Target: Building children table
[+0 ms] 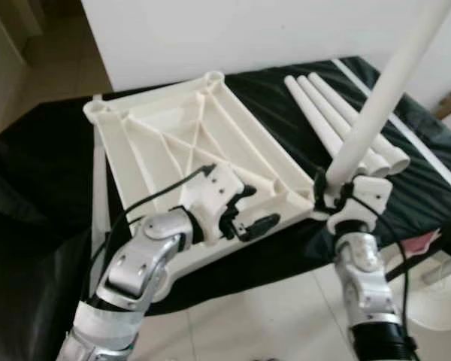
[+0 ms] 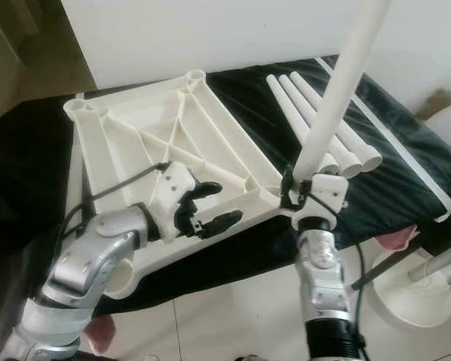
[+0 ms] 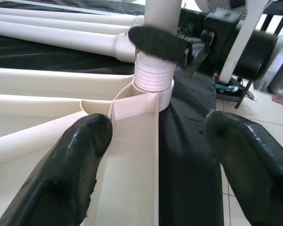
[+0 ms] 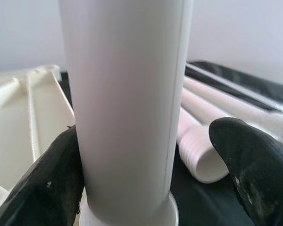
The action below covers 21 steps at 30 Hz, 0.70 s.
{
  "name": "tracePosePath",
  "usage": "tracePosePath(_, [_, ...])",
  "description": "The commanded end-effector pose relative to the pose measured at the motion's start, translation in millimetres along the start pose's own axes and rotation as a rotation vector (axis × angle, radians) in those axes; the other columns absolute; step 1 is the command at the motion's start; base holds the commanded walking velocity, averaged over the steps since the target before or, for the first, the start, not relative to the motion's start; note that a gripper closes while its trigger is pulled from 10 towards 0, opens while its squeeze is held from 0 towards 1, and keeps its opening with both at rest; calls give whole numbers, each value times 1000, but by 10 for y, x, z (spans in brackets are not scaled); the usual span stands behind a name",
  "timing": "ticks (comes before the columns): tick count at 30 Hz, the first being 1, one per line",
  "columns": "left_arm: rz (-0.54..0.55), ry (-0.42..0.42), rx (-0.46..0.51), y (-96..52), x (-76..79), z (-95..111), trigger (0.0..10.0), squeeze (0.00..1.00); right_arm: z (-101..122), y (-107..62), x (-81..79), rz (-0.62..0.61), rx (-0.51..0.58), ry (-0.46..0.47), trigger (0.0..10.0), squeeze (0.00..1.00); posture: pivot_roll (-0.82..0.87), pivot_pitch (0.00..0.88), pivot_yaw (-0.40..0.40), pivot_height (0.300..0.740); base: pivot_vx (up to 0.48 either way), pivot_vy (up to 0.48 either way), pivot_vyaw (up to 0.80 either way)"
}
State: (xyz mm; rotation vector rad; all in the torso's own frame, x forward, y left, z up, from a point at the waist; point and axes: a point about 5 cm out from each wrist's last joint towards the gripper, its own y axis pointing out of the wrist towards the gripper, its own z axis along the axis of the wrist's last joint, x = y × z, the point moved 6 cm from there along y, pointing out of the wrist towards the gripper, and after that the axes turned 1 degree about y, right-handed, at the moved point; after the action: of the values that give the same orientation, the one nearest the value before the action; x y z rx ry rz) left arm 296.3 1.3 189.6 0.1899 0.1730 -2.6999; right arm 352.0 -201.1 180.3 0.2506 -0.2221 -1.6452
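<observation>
The tabletop (image 1: pixel 188 143) lies upside down on a black cloth (image 1: pixel 45 158). The right gripper (image 1: pixel 338 197) is open around a leg (image 1: pixel 383 90) standing in the corner socket (image 3: pixel 153 89) (threads showing). The left gripper (image 1: pixel 244 212), spread, hovers over the tabletop's edge. Three legs (image 1: pixel 338 120) lie beside.

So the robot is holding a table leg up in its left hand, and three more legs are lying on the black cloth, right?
Not quite: the right gripper is open around the upright table leg, as the right eye view shows. The left gripper hovers over the upside-down tabletop. Three more legs do lie on the black cloth.
</observation>
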Motion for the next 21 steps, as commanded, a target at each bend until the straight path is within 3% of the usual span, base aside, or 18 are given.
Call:
tracePosePath(1, [17,-1,0,-5,-1,7,10000,0,11,-11,1,31,-3,16,10000,0,-18,77,18,740,0,0,0])
tracePosePath(9, [20,-2,3,9,-16,16,10000,0,125,33,-54,234,-17,54,10000,0,-27,80,24,740,0,0,0])
tracePosePath(16, [22,-2,9,19,-24,38,10000,0,129,92,-14,367,-53,24,10000,0,-30,80,28,740,0,0,0])
tracePosePath(18, [23,-1,13,26,-30,52,10000,0,134,129,6,410,-60,26,0,0,-28,79,27,740,0,0,0])
tracePosePath(21, [28,1,21,32,-47,74,10000,0,153,152,-16,462,-63,40,0,0,-29,76,29,740,0,0,0])
